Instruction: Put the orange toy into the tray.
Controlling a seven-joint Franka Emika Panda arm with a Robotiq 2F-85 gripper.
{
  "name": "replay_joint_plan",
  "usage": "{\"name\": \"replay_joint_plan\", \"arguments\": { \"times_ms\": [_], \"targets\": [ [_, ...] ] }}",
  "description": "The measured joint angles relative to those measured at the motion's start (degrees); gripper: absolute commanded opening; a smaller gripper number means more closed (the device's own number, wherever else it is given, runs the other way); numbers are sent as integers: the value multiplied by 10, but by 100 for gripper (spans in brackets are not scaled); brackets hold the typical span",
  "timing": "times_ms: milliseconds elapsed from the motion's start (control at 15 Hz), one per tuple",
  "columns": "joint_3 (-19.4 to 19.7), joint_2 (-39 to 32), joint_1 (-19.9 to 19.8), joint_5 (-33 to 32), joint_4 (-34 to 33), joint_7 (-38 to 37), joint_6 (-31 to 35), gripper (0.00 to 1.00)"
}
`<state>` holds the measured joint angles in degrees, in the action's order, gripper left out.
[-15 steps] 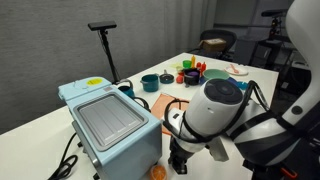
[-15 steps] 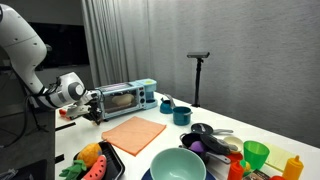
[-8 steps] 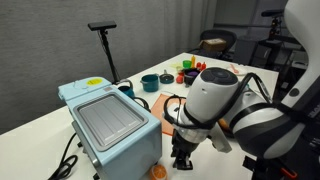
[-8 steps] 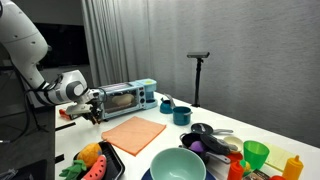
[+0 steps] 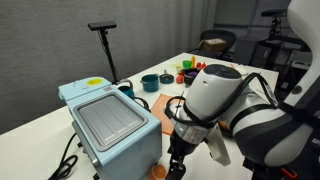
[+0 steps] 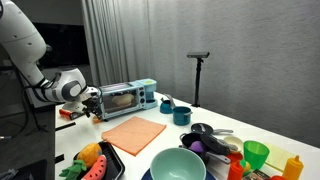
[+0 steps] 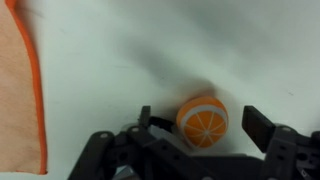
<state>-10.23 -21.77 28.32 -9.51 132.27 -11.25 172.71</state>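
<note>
Hanging low over the white table (image 7: 110, 50), close by the blue box machine (image 5: 110, 120), with the orange cloth (image 7: 20, 90) lying off to the left in the wrist view. Presenting the claw (image 7: 200, 120) spread wide and gripping nothing, one finger standing either side of the orange toy (image 7: 202, 122), likely so that closing catches it. Toy sitting on bare table. Making out the tray with confidence.

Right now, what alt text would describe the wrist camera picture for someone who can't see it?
A small orange toy, patterned like an orange slice, lies on a white table between the open dark fingers of the end effector. A flat orange cloth runs along the left edge.
</note>
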Motion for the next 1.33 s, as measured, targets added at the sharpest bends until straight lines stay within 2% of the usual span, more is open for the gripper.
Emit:
{"name": "replay_joint_plan", "arguments": {
  "times_ms": [400,800,1133,1333],
  "targets": [
    [58,-4,59,0,-1,-111,21,100],
    [89,-22,105,-1,-8,-184,21,100],
    [166,-46,188,-10,-26,-234,31,100],
    [208,-63,238,6,-37,-237,40,100]
  ]
}}
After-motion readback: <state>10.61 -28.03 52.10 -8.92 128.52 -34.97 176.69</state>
